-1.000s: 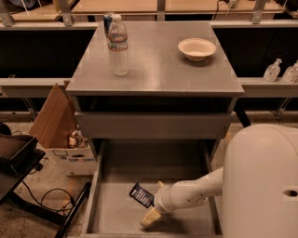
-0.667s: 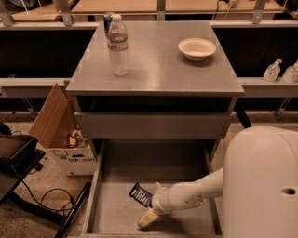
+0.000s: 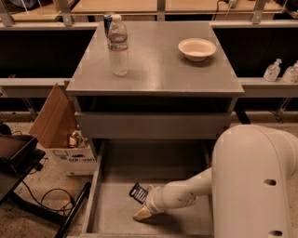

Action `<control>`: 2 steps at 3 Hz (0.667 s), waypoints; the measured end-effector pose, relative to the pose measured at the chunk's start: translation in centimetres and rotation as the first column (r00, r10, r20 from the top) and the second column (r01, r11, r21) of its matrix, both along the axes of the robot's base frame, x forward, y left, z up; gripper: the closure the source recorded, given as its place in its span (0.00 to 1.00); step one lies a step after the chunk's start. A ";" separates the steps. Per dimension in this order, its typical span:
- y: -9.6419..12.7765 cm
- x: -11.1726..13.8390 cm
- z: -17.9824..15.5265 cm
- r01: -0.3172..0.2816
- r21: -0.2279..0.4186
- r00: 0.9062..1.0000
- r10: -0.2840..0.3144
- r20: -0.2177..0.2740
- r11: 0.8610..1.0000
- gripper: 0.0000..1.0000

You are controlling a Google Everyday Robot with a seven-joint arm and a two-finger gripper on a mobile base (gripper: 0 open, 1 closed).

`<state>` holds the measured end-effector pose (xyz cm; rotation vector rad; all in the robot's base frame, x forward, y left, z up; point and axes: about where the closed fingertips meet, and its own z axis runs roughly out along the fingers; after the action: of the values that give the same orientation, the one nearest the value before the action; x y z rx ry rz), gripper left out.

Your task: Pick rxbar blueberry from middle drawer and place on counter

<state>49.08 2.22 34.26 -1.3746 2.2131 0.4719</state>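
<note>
Dark-wrapped rxbar blueberry (image 3: 138, 193) just beside the gripper (image 3: 143, 212) in the middle drawer (image 3: 115, 214), grip state indiscernible.

Robotics test bay, probably a lab inside an office floor: a grey metal cabinet (image 3: 153, 125) stands on a speckled floor (image 3: 18, 223) beside an open cardboard box (image 3: 56, 125) of odds and ends, with loose black cables (image 3: 46, 200) trailing nearby. Pump bottles (image 3: 272, 70) sit on a ledge (image 3: 260, 83) along dark partitions (image 3: 32, 51), with pale wooden desks (image 3: 116, 5) beyond. A water bottle (image 3: 118, 45), can (image 3: 108, 21) and bowl (image 3: 197, 49) stand on the counter (image 3: 153, 69). The white robot's gripper (image 3: 142, 214) reaches low into the open middle drawer (image 3: 116, 204).
</note>
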 end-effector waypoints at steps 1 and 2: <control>0.0 0.0 0.3 0.000 0.000 1.000 0.000 0.000 1.000 0.64; 0.0 0.0 0.7 0.000 0.000 1.000 0.000 0.000 1.000 0.87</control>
<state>49.09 2.25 34.99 -1.3747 2.2132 0.4720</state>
